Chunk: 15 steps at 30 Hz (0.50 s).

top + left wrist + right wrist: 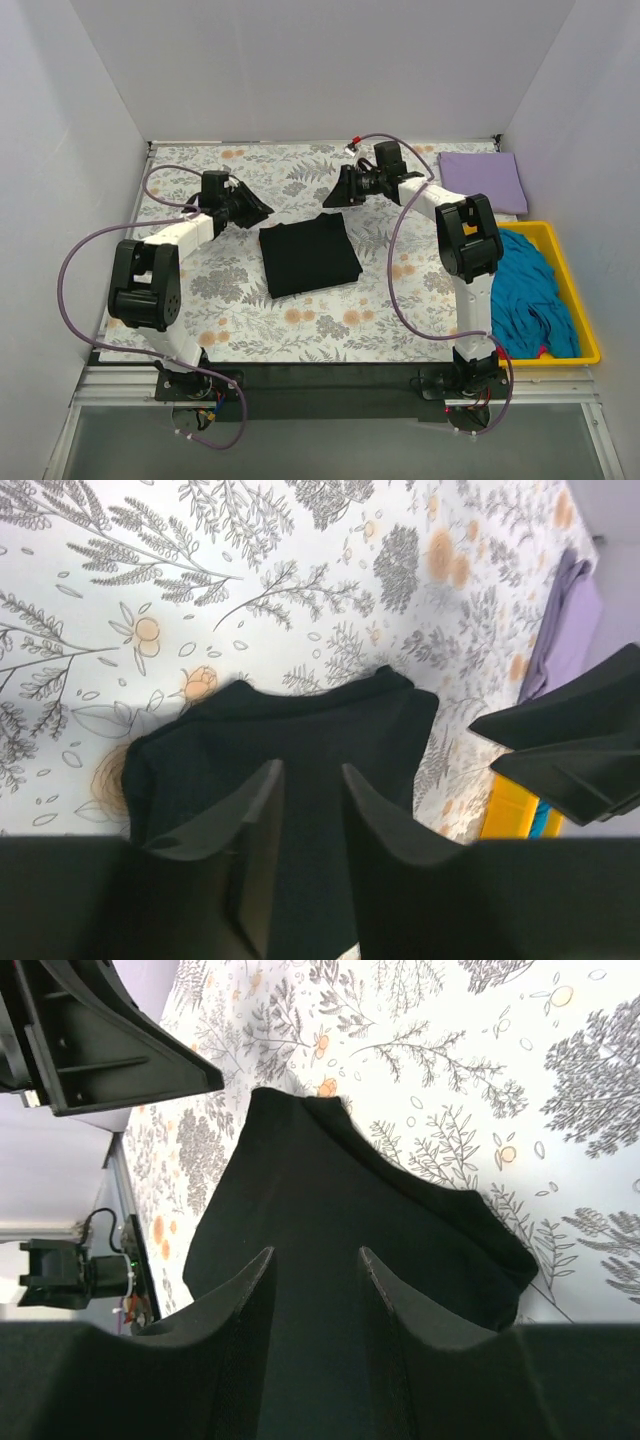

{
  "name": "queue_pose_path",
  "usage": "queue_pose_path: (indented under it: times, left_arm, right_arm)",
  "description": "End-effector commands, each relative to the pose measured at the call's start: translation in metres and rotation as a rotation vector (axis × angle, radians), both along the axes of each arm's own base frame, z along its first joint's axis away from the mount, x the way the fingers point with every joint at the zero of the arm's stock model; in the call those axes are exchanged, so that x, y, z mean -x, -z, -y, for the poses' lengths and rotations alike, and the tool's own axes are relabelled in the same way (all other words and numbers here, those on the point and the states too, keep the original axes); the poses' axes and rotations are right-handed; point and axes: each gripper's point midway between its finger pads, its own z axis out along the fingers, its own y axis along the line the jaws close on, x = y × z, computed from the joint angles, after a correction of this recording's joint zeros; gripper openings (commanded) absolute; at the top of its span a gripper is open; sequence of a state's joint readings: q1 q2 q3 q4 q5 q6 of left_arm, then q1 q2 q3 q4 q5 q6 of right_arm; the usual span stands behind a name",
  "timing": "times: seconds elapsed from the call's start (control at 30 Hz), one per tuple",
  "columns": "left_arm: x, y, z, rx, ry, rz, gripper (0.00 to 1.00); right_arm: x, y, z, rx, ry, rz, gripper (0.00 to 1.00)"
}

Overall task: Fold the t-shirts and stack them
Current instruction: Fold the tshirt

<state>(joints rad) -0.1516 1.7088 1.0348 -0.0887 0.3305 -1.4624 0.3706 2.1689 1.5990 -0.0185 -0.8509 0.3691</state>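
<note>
A black t-shirt [308, 255] lies folded into a rough rectangle on the floral cloth in the middle of the table. My left gripper [264, 210] hovers just beyond its far left corner, jaws apart with nothing between them; the wrist view shows the black t-shirt [300, 725] under my left gripper [308, 777]. My right gripper [333, 197] hovers by the far right corner, also open and empty, with the black t-shirt [340, 1210] under my right gripper [314, 1257]. A folded lavender t-shirt [483, 180] lies at the back right. Teal t-shirts [535, 290] sit heaped in the tray.
A yellow tray [588, 330] stands at the right edge, a bit of pink cloth [543, 352] showing at its near end. The floral-print cloth [300, 325] covers the table. White walls close in the back and both sides. Each arm's cable loops over the cloth.
</note>
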Motion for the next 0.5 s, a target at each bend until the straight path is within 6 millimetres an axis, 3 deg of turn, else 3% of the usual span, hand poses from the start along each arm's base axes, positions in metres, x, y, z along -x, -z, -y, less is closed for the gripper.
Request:
queue_pose_path:
  times: [0.0,0.07,0.1,0.2,0.23,0.4,0.47]
  left_arm:
    - [0.006,0.021,-0.007,-0.015,-0.039,-0.026,0.25]
    - [0.001,0.033,-0.005,-0.007,-0.039,-0.036,0.20]
    - [0.002,0.054,-0.006,-0.019,-0.037,-0.081,0.20]
    - [-0.009,0.072,-0.010,-0.047,-0.046,-0.105,0.17]
    - [-0.018,0.070,-0.013,-0.047,-0.054,-0.077,0.17]
    - [-0.032,0.082,-0.026,-0.081,-0.077,-0.090,0.17]
    - [-0.030,0.081,-0.029,-0.103,-0.059,-0.099,0.20]
  right_arm:
    - [0.003,0.013,-0.007,-0.061,-0.007,-0.058,0.45]
    - [0.001,0.033,-0.007,-0.052,-0.004,-0.092,0.44]
    - [-0.001,0.039,-0.007,-0.047,0.000,-0.101,0.43]
    - [-0.007,0.062,-0.004,-0.030,0.018,-0.132,0.43]
    - [-0.010,0.072,0.001,-0.023,0.031,-0.151,0.44]
    - [-0.021,0.075,0.014,-0.017,0.076,-0.160,0.43]
    - [-0.021,0.056,0.016,-0.037,0.071,-0.137,0.43]
